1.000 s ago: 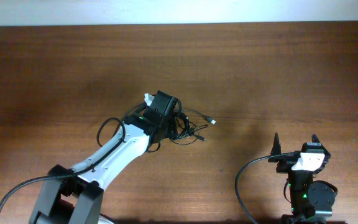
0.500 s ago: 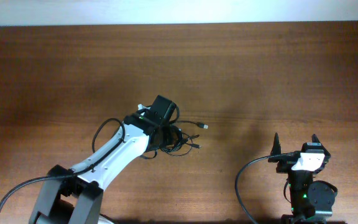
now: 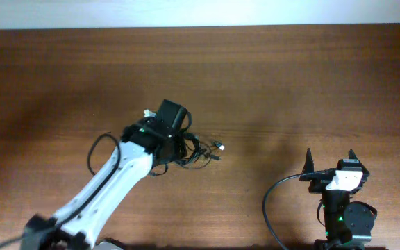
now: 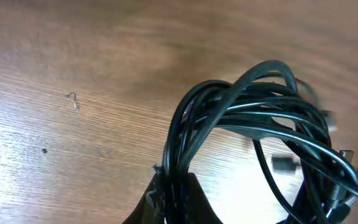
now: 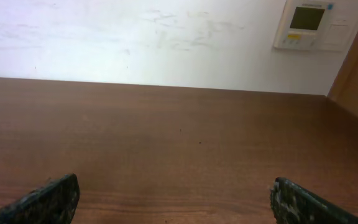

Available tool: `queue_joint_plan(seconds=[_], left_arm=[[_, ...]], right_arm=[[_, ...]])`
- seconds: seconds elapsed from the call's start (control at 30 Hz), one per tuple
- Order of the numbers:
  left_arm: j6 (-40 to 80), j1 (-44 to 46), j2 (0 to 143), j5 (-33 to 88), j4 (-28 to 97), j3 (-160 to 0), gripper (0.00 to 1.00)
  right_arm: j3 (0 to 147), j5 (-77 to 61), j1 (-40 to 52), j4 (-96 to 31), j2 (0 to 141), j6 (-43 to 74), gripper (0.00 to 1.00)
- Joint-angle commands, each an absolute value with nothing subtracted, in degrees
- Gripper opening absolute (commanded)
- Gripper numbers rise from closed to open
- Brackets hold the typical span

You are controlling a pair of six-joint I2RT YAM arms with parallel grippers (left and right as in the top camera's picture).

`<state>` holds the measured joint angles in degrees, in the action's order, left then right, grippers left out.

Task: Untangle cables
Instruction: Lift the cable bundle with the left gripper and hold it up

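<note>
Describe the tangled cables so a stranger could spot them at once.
On the brown wooden table, look just left of centre, at the white arm's tip. The cables are thin black loops bunched in the left gripper, far thinner than the arms' wiring.

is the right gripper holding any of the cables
No, the right gripper stands open over the bare table with nothing in it; the cables are bunched in the left gripper.

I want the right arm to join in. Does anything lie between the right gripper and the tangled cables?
Nothing visible does. Only bare table separates the open right gripper from the cables. The left gripper is shut on the cables, on the side away from the right gripper.
</note>
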<state>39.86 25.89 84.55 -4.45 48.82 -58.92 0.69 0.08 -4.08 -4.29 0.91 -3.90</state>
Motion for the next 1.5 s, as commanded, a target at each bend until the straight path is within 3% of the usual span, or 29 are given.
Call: queue_joint_plan(seconds=[0.0,0.23,0.3,0.37,0.53,1.47], left_arm=[[38.8,25.7,78.7,-2.3,48.9,-60.5,0.0],[38.7,25.7,77.8,-2.3,48.7,-60.5,0.0],[38.7,25.7,77.8,-2.7,48.7,-60.5,0.05],[38.8,25.7,77.8,-2.8,48.7,-60.5,0.0],[48.6,25.7,77.8,0.5,48.9,-60.5,0.03],[48.7,25.7,77.8,3.3,47.4,-60.5,0.02]], right_arm=[[0.3,0.3,-4.2,-4.6,0.5,-4.1,0.98],[0.3,0.3,-4.2,-4.6,0.5,-4.1,0.98],[0.3,0.2,-4.2,-4.6,0.5,-4.1,0.98],[0.3,0.2,-4.2,-4.6,0.5,-4.1,0.98],[0.3,0.2,-4.2,-4.6,0.5,-4.1,0.98],[0.3,0.3,-4.2,-4.6,0.5,-4.1,0.98]])
